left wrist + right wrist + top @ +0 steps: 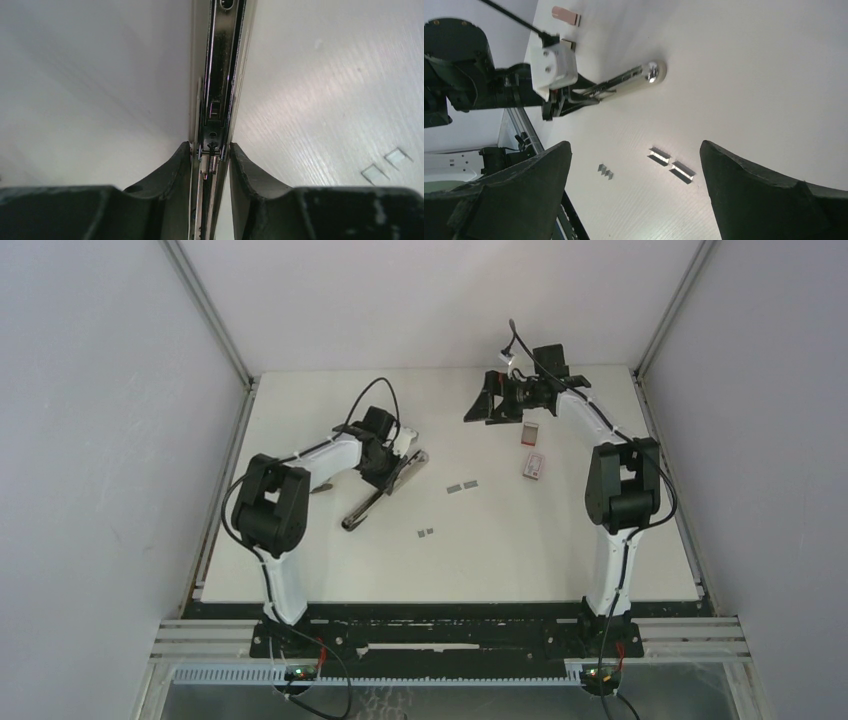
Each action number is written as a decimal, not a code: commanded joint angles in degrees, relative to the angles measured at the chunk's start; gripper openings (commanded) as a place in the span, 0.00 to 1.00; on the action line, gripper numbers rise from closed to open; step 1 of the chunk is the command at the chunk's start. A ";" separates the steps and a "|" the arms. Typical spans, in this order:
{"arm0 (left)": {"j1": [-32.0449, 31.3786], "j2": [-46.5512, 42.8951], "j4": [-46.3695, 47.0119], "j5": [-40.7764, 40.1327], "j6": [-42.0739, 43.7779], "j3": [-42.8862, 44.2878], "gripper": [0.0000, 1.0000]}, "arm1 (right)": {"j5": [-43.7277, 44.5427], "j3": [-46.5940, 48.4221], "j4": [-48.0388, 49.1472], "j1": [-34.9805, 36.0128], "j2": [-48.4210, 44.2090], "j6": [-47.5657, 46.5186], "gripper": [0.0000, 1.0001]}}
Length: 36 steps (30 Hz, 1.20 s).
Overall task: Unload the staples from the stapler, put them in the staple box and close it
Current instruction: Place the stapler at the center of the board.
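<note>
White table, stapler diagonal near-L to far-R, in L hand, R hand wide.

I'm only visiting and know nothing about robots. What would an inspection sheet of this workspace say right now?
Surface: white table, matte.
Job's things: stapler lying opened, its channel exposed; staples loose on the table in two small groups.
Clutter: two red-and-white boxes; small pink piece.
Grippers: left gripper clamped on the stapler; right gripper wide open, holding nothing.
Cables: black cables, one arcing above each gripper.
Surroundings: plain grey walls.
</note>
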 commanded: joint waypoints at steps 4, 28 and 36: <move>1.37 5.91 -2.06 -7.80 -11.20 11.59 0.15 | 0.32 -3.21 1.79 -0.22 -5.06 -1.21 1.00; 5.58 24.19 -13.26 -16.38 -31.28 37.78 0.17 | -0.44 -5.02 4.27 -1.57 -6.19 1.60 1.00; 5.99 21.61 -12.95 -13.06 -30.75 36.94 0.40 | 2.62 -4.38 2.21 -1.60 -7.19 -0.13 1.00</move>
